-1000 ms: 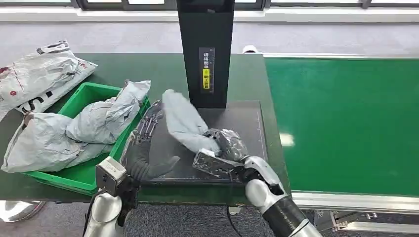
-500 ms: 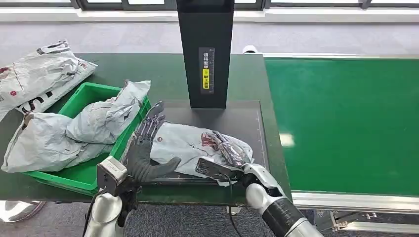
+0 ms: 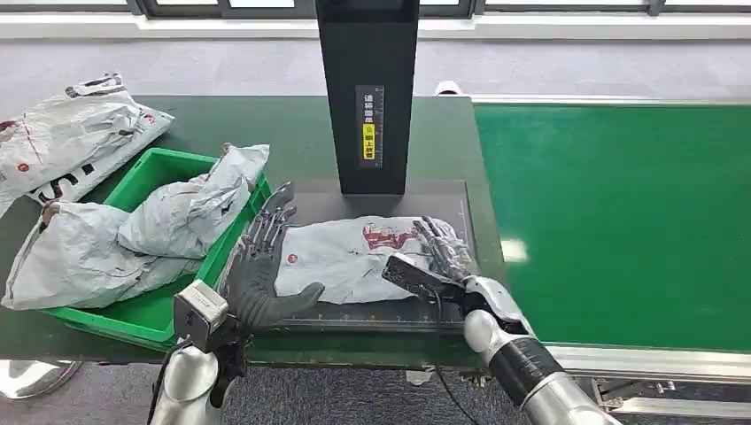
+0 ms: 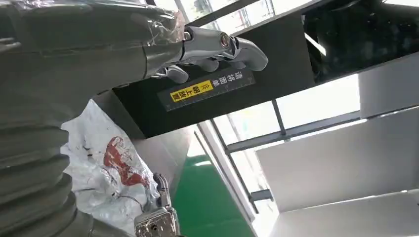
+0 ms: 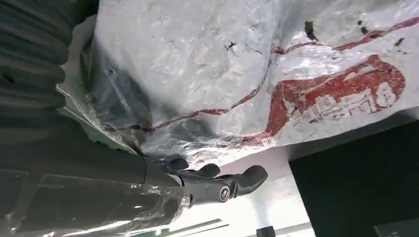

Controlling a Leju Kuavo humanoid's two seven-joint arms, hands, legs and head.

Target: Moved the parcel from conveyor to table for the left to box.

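Right hand (image 3: 440,257) is seen at the right end of the parcel (image 3: 354,257), its fingers stretched out flat over the bag's edge; nothing is pinched between them as far as can be told, so it is judged to be holding nothing with fingers apart. In the right wrist view the crumpled grey film with its red print (image 5: 341,94) lies just past the extended fingertips (image 5: 247,177).

Left hand (image 3: 266,257) is held edge-on at the parcel's left end, fingers straight and spread, thumb pointing toward the bag; nothing is grasped by it. It stands between the parcel and the green bin (image 3: 168,314).

The parcel is laid flat on the dark mat (image 3: 381,314) of the table, near the foot of the black scanner column (image 3: 367,97), well apart from the green conveyor (image 3: 620,221) on the right.

The transfer step is judged to be at its end: the bag is off the belt and resting on the table. What is called for next is that the right hand be drawn clear and the parcel be left lying flat on the mat. The slack film may slip if only the edge is caught.
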